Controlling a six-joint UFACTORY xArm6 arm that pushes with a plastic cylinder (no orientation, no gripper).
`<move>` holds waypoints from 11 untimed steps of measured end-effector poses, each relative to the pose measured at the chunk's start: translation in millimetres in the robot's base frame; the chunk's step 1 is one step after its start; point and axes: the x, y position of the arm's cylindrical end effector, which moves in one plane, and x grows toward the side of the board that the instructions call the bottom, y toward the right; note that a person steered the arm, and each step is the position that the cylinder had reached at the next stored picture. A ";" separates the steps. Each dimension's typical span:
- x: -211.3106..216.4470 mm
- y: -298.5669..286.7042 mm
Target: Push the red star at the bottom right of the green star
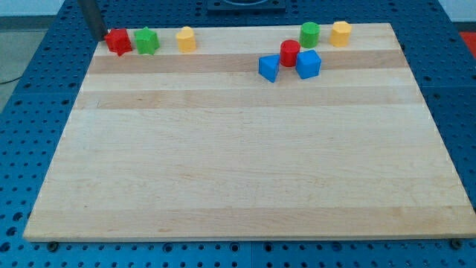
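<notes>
Red star (117, 41) sits at the bench's (238, 164) top-left corner, just right of my tool's tip (99, 36), touching or nearly so. The tool is a plain rod with nothing to spread or pinch. Green star (147, 40) lies just beyond the red star, a yellow block (186, 39) further right. Far to the right cluster two blue blocks (269, 67) (308, 64), a red cylinder (290, 53), a green cylinder (309, 34) and another yellow block (341, 33).

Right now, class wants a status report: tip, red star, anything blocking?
My tip at red star's upper left, touching or nearly. Red star beside green star, on its left. Yellow block further right.
</notes>
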 end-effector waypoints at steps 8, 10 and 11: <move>-0.3 -11.0; 13.4 19.9; 41.9 47.5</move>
